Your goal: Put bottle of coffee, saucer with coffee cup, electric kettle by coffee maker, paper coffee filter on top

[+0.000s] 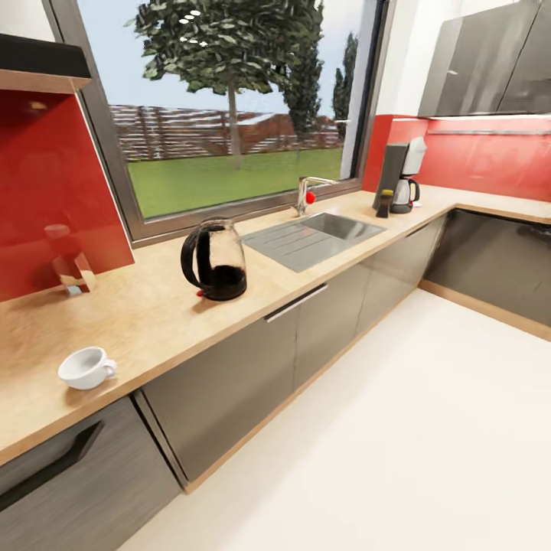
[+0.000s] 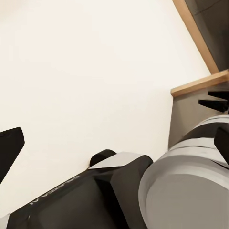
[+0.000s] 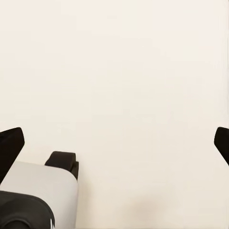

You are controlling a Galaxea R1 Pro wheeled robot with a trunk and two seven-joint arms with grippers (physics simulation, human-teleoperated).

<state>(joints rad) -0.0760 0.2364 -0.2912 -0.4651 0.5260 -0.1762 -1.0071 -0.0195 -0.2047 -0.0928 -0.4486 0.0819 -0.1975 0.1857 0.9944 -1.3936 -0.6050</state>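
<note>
A kitchen seen from the robot's head: a long pale wood surface (image 1: 153, 314) runs under a big window, over dark grey cabinets. The kettle (image 1: 215, 260) stands near the middle of it, left of the steel sink (image 1: 314, 237). A white cup (image 1: 86, 367) sits nearer, by the front edge. Far along, in the corner, stands the coffee maker (image 1: 403, 176) with a small dark coffee bottle (image 1: 385, 203) just beside it.

Each wrist camera looks down at cream floor (image 3: 124, 76). The left hand (image 2: 119, 143) and right hand (image 3: 117, 143) both appear spread wide and carry nothing, well away from every item.

The robot seems to be between steps. Likely next: roll closer, reach for the kettle or cup, then carry it to the coffee maker.
</note>
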